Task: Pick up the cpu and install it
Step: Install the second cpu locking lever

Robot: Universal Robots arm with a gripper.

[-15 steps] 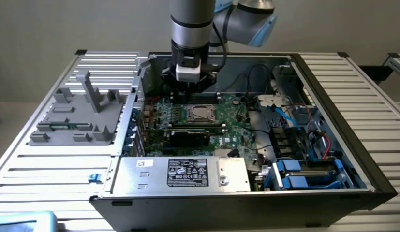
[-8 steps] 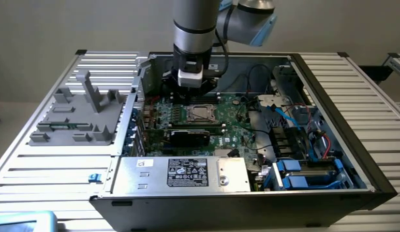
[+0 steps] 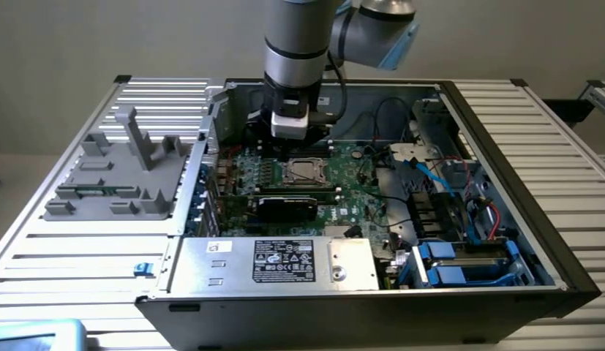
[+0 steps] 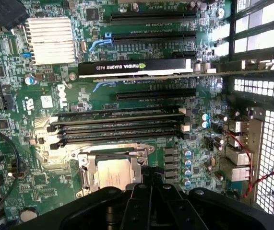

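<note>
My gripper hangs closed and empty just above the cpu, which sits in the motherboard socket.

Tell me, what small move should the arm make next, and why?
Probably lift straight up a little. The silver chip already lies in its socket on the green board, and the shut hand hangs just above its edge, holding nothing that I can see.

graphics card: I read "NVIDIA QUADRO K620" on its edge
motherboard: I read white "DELL" print
</note>
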